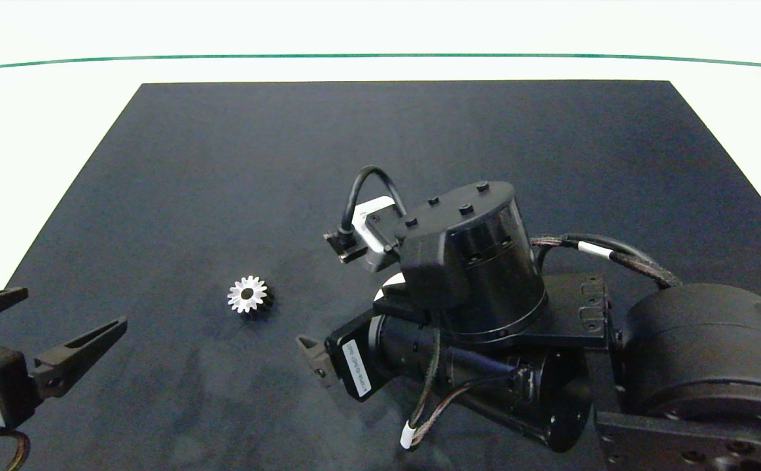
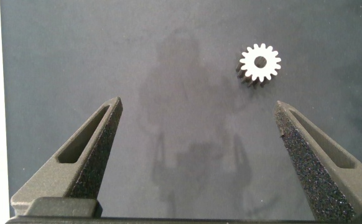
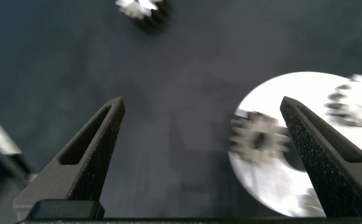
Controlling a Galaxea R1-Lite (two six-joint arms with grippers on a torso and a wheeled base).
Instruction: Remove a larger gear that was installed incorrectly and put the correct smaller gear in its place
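dark mat [image 1: 354, 144] over white table [image 1: 40, 131]. small silvery spur gear with short stubby teeth and dark flank [image 1: 248, 296] lies flat on the mat, alone, left of centre. left gripper [image 1: 59, 324] near the mat's left edge, fingers spread, empty. right gripper [image 3: 199, 137] wide open over a flat white ring plate [image 3: 293, 180]; blurred silvery gear with pointed teeth [image 3: 259, 138] at the plate's edge, another toothed piece [image 3: 358, 99] beside it.

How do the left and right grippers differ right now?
The left gripper sits by the mat's left edge, short of the smaller gear; the right gripper hovers at the white plate, a gear at its rim framed between its fingers. Both are open and empty.
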